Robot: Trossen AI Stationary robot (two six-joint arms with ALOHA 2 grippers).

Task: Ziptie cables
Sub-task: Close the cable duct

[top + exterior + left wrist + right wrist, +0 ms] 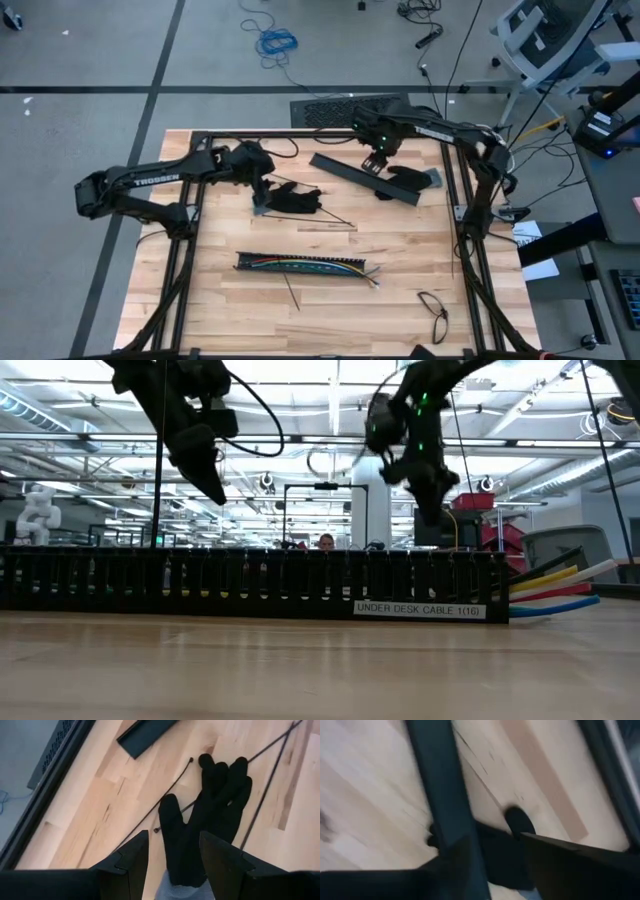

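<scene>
The cables [345, 268] are seen in the slotted bar [300, 265] near the middle of the table, bare wood around. The left gripper [262, 190], jaws spread, hovers over a black glove [295, 199]. The right gripper [375, 160] is placed above the far lid [350, 175]; it is partly open.

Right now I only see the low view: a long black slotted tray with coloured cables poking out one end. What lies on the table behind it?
Observer: From above, a black glove lies flat farther back, with the left gripper at its cuff.
Visitor: Is it squeezing the glove?
Observer: The left wrist view shows its fingers apart, one on either side of the cuff.
Visitor: And the other arm?
Observer: The right gripper is over a long black bar near the far edge, beside a second glove.
</scene>
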